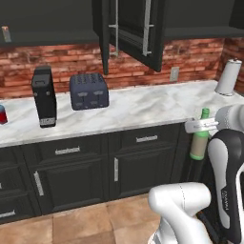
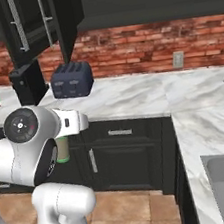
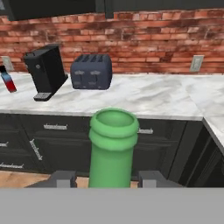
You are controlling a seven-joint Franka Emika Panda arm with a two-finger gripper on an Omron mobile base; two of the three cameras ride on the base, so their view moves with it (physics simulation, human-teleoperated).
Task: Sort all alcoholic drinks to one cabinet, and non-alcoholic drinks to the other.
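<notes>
With our gripper (image 3: 113, 178) clamped on the green bottle (image 3: 113, 146) in front of the open cabinet door (image 1: 138, 31), we risk knocking it against that door on the lift.

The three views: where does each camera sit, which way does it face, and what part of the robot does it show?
Left base view: behind the arm on its left, facing the counter and toaster; the arm rises at lower right, holding the green bottle.
Right base view: behind on the right, facing the same counter; the arm fills the lower left.
Hand view: on the hand, looking along the gripper, shut on the bottle neck.
Shared: toaster, coffee machine and brick wall.
</notes>
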